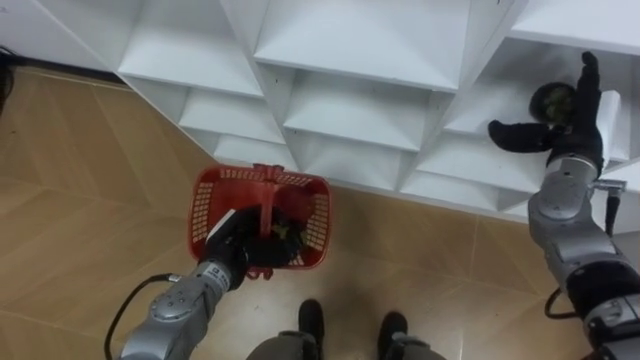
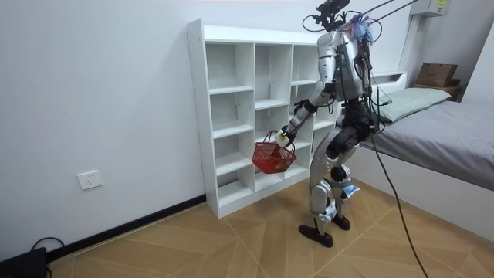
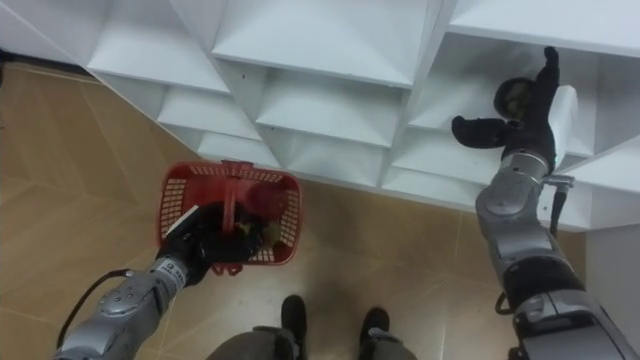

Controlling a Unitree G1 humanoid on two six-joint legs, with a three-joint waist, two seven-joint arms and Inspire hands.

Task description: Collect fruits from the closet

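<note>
Basket [image 1: 205, 200] first: why hang it out front, over the floor?
— Left hand [image 1: 238, 250] is curled round its handle and holds it just in front of the lower closet [image 1: 350, 110] shelves, probably so drops are short. Inside: a red fruit [image 3: 265, 198] plus something dark I can't identify.
Right side?
— Right hand [image 1: 575, 125] is up in a right-column compartment, fingers straight, thumb spread wide, beside a dark round fruit [image 1: 552, 100]. Contact: can't tell. Not gripped yet; closing comes next, I'd judge.
</note>
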